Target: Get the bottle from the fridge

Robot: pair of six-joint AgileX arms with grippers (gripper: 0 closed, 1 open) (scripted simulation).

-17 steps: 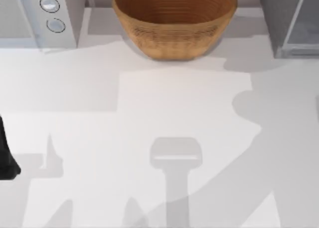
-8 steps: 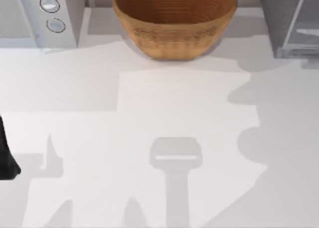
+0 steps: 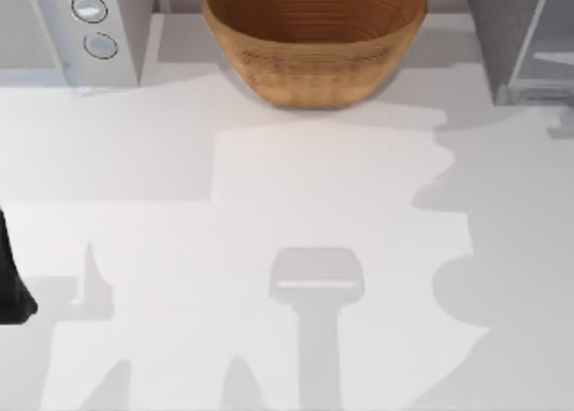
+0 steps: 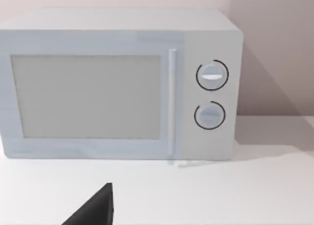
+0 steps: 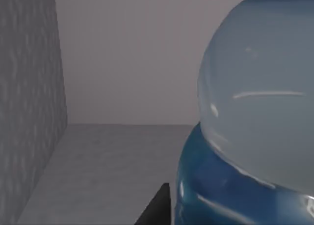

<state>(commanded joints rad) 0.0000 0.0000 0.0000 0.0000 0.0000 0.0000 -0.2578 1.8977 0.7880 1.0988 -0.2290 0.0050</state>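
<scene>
A white counter (image 3: 269,187) is seen spread across the top view, crossed by grey shadows. At the upper left of the frame, a white microwave (image 3: 67,30) with two round silver dials is set on it. At the upper middle, a woven brown basket (image 3: 314,39) is rested on the counter. At the upper right, the fridge (image 3: 520,39), dark grey and speckled, is stood on it.
</scene>
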